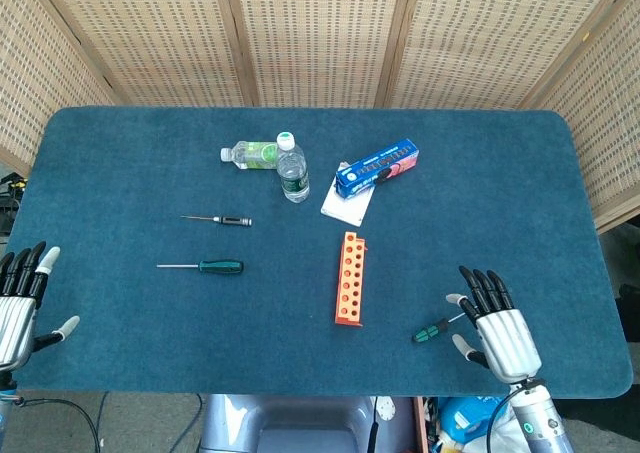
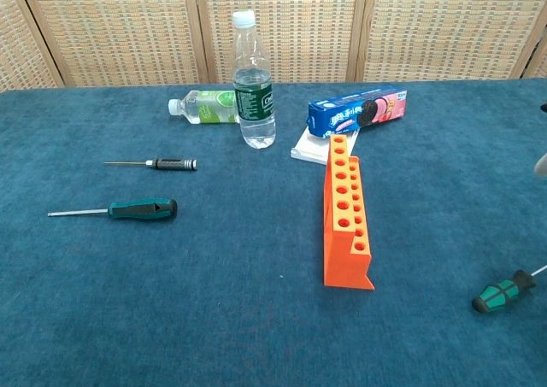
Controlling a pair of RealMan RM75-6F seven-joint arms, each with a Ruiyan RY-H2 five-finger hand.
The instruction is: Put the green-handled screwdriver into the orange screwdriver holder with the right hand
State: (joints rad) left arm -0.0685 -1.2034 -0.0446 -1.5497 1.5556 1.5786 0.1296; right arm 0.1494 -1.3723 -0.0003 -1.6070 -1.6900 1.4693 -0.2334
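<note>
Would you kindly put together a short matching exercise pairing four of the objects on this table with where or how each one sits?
Things:
1. clear water bottle
2. green-labelled bottle
3. blue biscuit box
4. green-handled screwdriver

States:
A. lying beside the right hand
B. standing upright
C. resting partly on a white card
D. lying on its side

Pairs: 1-B, 2-D, 3-C, 4-A
</note>
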